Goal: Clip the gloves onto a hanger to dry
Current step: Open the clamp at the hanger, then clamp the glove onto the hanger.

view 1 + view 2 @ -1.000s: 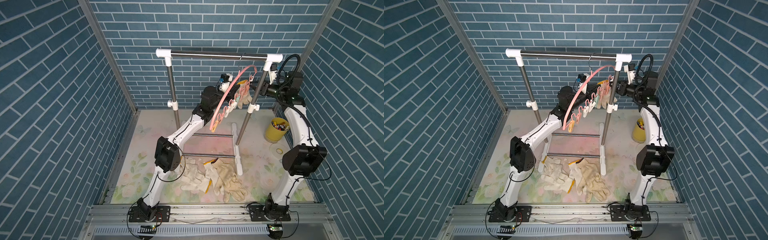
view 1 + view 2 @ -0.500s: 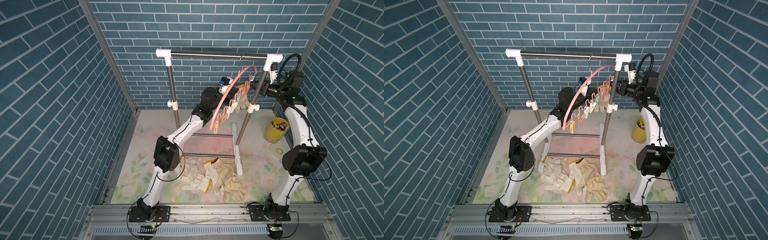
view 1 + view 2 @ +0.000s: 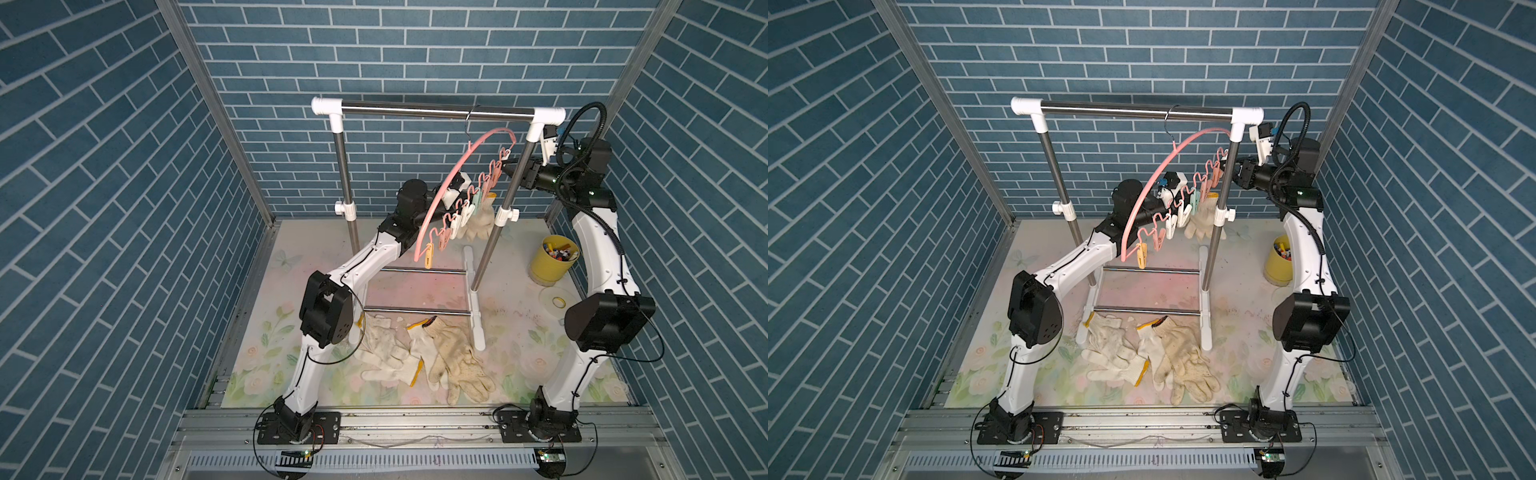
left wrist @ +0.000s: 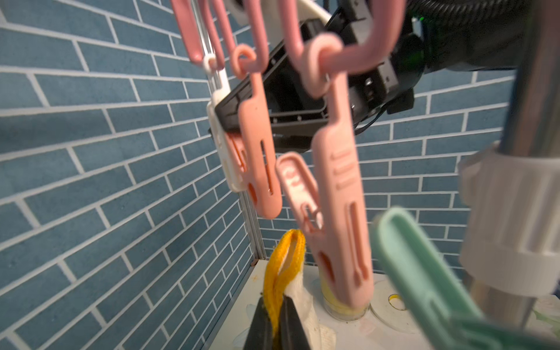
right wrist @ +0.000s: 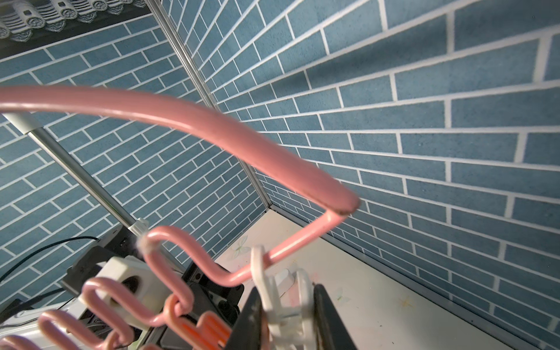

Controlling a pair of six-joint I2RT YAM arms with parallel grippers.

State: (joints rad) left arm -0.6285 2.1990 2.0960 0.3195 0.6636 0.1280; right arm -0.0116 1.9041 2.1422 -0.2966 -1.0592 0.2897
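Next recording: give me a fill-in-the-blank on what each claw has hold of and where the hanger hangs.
1. The left claw is shut on the ____ cuff of a glove.
2. The right claw squeezes a clip whose colour is ____.
3. The pink hanger hangs by its hook from the top ____ of the steel rack.

Missing words: yellow; white; bar.
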